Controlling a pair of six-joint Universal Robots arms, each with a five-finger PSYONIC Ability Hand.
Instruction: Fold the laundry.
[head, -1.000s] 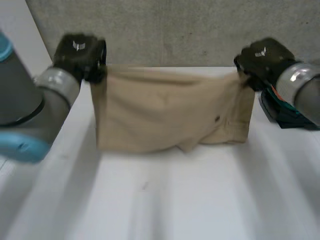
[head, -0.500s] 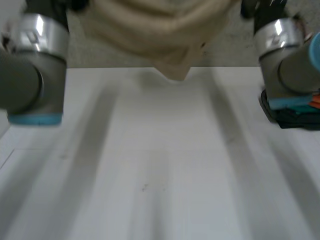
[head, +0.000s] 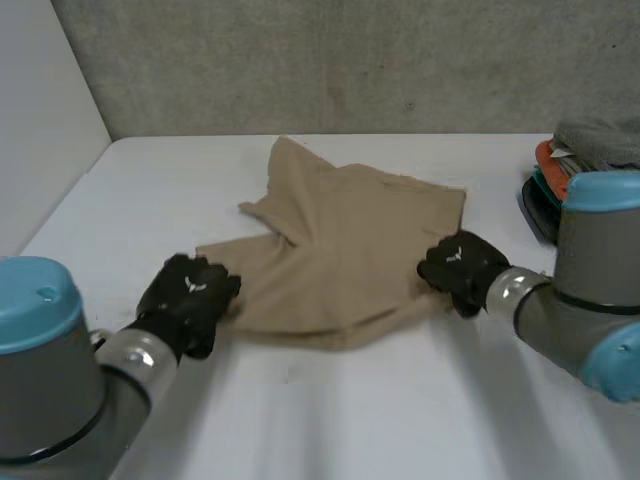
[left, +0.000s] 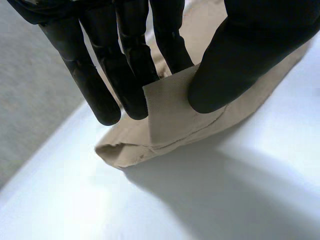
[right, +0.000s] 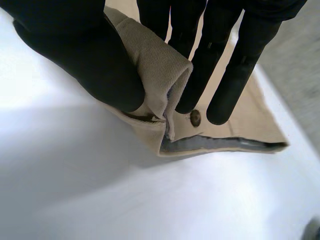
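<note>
garment: tan garment (head: 345, 255) lies rumpled mid-desk, far part bunched into a peak, near edge roughly flat.
left hand (head: 190, 300): at the near-left corner, thumb & fingers pinching the hem.
right hand (head: 458, 270): at the right edge, clamped on the waistband fold, just beside the button (right: 195, 118).
step: prob. spreading it flat before a fold.
doing it well: hold both pinches, draw the corners apart & twd the robot so the bunch smooths out — release only once it's taut on the desk (head: 400, 420).
aside: pile of folded clothes (head: 590, 150) by the right arm — well apart.
</note>
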